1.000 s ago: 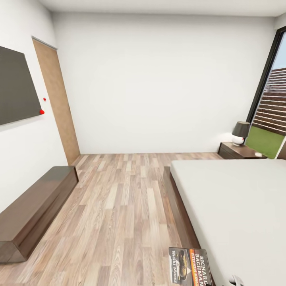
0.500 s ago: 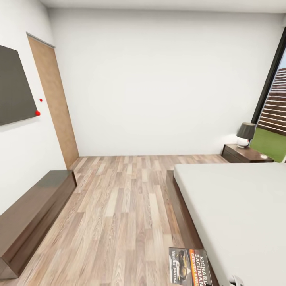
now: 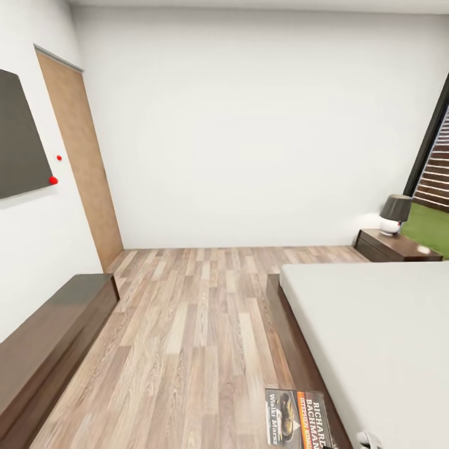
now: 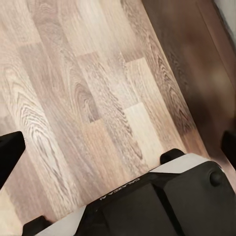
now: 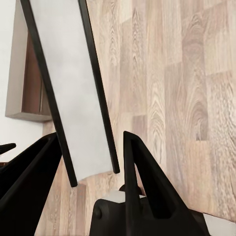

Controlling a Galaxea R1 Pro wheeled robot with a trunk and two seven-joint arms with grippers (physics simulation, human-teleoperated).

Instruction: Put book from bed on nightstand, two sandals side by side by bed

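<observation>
We had the book (image 3: 297, 418) pinched between our right gripper's (image 5: 91, 162) dark fingers (image 5: 135, 172) (cover up, orange band showing), low over the wood floor (image 3: 187, 337) beside the bed (image 3: 374, 337). The nightstand (image 3: 393, 244) with its lamp (image 3: 395, 213) stood at the far corner. Our left gripper (image 4: 118, 142) hung wide apart over bare planks.

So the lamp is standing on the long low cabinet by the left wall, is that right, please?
Not quite: the head view shows the lamp standing on the nightstand beyond the bed, at the right, not on the long low cabinet.
</observation>
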